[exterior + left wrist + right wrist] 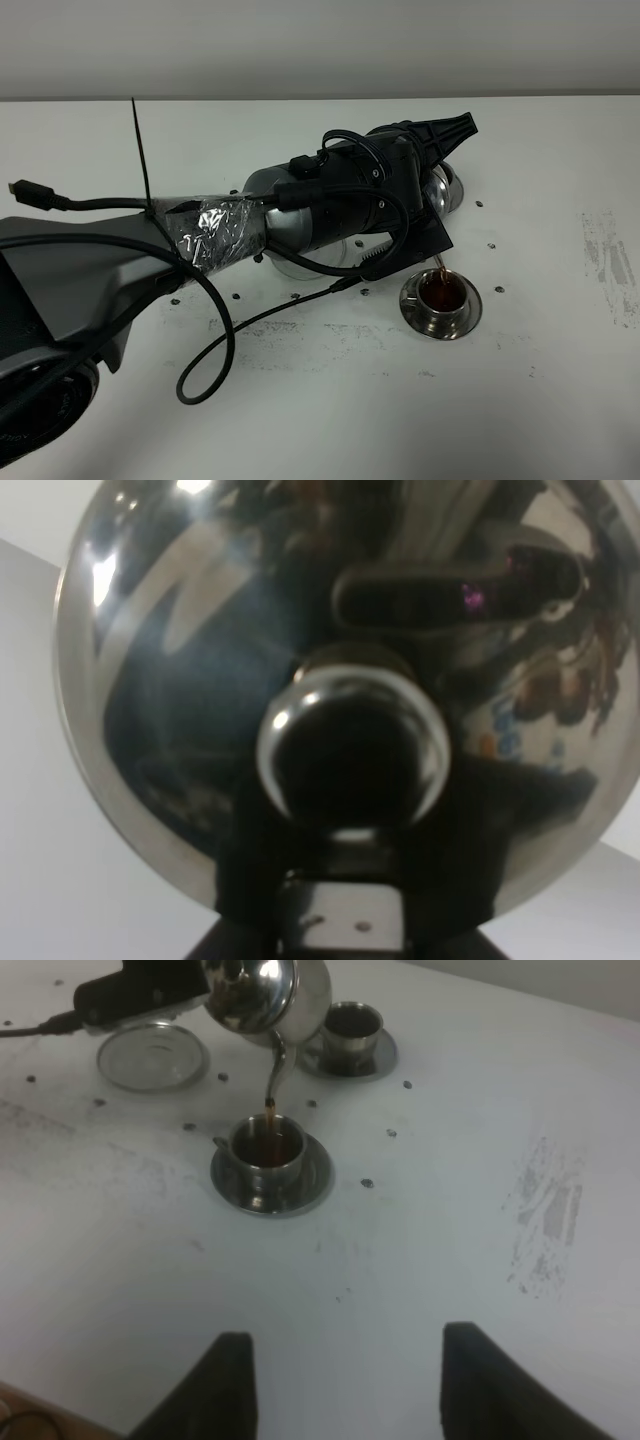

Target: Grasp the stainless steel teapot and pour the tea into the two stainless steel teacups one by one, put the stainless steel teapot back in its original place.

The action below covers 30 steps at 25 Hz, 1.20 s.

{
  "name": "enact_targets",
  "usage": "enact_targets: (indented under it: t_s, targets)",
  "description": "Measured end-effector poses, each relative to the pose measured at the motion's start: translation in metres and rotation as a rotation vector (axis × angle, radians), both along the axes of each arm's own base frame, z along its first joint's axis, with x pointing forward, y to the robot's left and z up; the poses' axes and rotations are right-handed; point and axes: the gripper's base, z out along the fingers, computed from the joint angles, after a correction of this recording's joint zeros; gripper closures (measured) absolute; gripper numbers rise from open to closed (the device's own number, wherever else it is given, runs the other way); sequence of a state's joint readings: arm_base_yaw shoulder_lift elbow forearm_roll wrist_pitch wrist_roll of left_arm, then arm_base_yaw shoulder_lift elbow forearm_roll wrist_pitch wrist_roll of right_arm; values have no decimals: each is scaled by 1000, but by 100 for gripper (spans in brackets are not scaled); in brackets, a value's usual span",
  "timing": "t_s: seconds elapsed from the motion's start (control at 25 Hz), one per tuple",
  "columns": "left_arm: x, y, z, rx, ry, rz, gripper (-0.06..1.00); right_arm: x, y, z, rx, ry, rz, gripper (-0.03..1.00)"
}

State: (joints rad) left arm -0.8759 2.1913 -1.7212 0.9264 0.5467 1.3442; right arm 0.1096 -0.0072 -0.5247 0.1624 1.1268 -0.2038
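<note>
The stainless steel teapot (265, 990) hangs tilted, spout down, and a thin stream of brown tea runs into the nearer teacup (265, 1150) on its saucer (305, 1188). That teacup (441, 293) holds dark tea. My left gripper (420, 235) is shut on the teapot, and the arm hides most of the pot from above. The left wrist view is filled by the pot's domed lid (180, 730) and knob (350, 745). The second teacup (352, 1025) stands behind on its saucer. The cupless glass dish (152, 1057) lies bare. My right gripper (345, 1385) hovers open, away from everything.
Black cables (205, 330) loop over the white table beside the left arm. Grey scuff marks (610, 260) lie at the right. Small dark specks dot the surface around the cups. The glass dish (300, 264) shows partly under the left arm.
</note>
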Motion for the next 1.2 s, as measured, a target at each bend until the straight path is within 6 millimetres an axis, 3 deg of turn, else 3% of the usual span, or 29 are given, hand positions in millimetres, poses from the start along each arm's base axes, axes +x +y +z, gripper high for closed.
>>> enact_targets:
  t_s: [0.72,1.2]
  targets:
    - [0,1,0,6,5,11,77,0,0,0,0,0,0,56]
    - [1,8,-6,-50,101,96,77,0,0,0,0,0,0,56]
